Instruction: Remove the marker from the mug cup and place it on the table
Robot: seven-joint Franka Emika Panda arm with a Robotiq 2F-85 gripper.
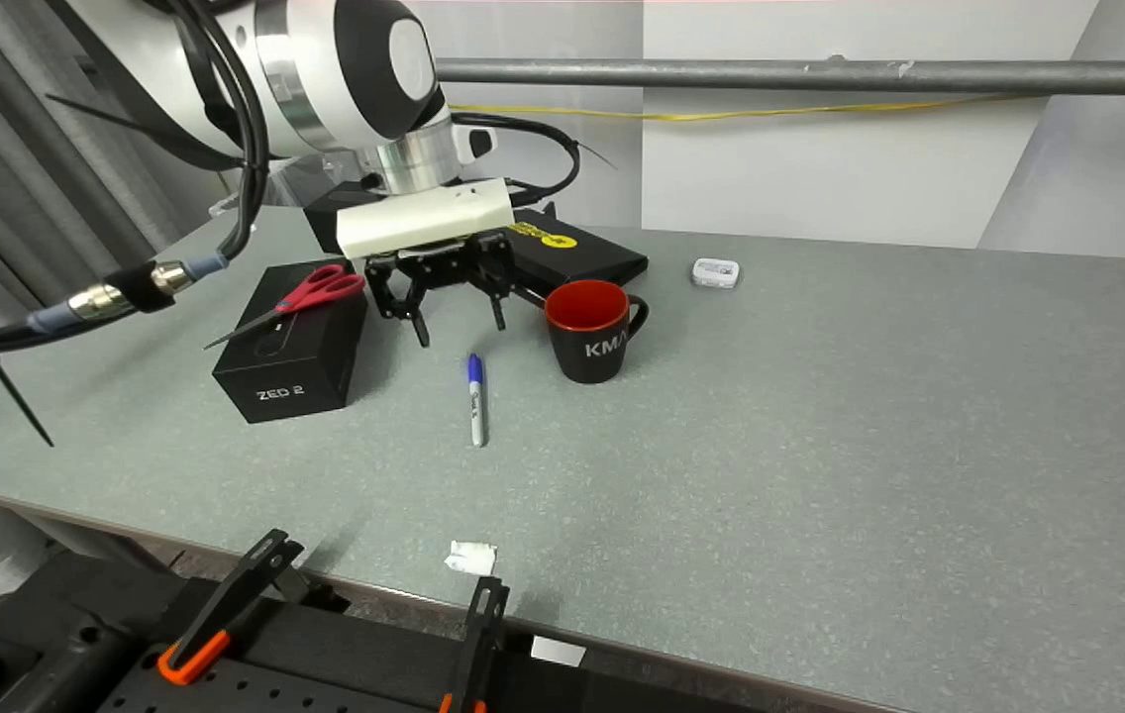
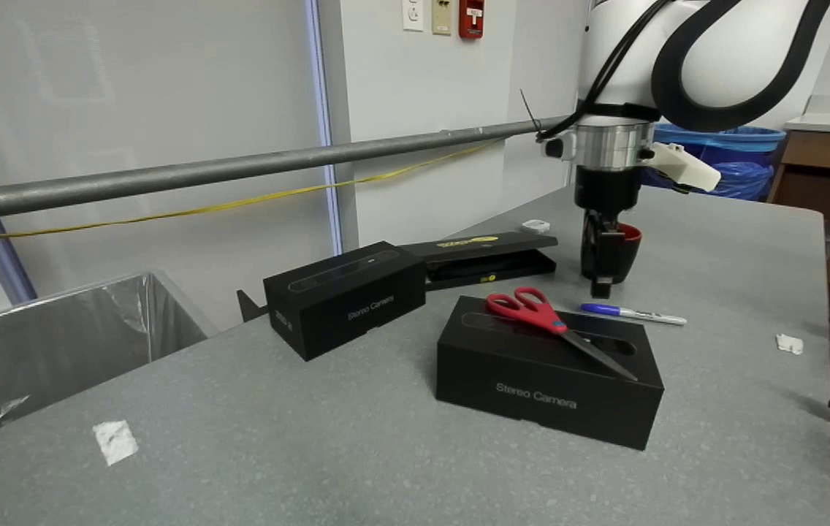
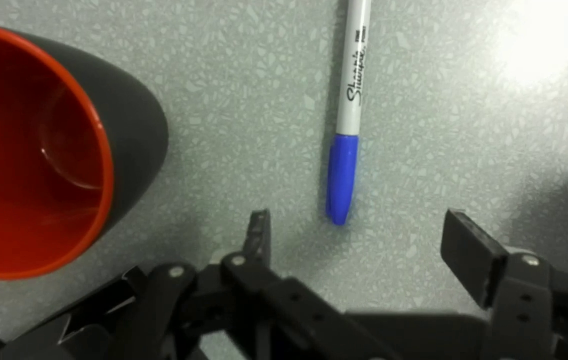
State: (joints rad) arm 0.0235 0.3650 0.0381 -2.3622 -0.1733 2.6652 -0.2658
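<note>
Marker point(image 3: 348, 112), printed "Sharpie FINE POINT": flat on the table point(image 1: 869, 446). Viewed from my position, left to right: black box point(image 1: 310, 366), lettered "ZED 2", scissors point(image 1: 297, 299) on top; gripper point(image 1: 461, 333), spread wide, pointing down; mug point(image 1: 584, 332), upright, lettered "KM", remainder curving out of sight.

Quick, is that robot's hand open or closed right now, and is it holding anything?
Hand: open, holding nothing; the marker lies on the table.
</note>
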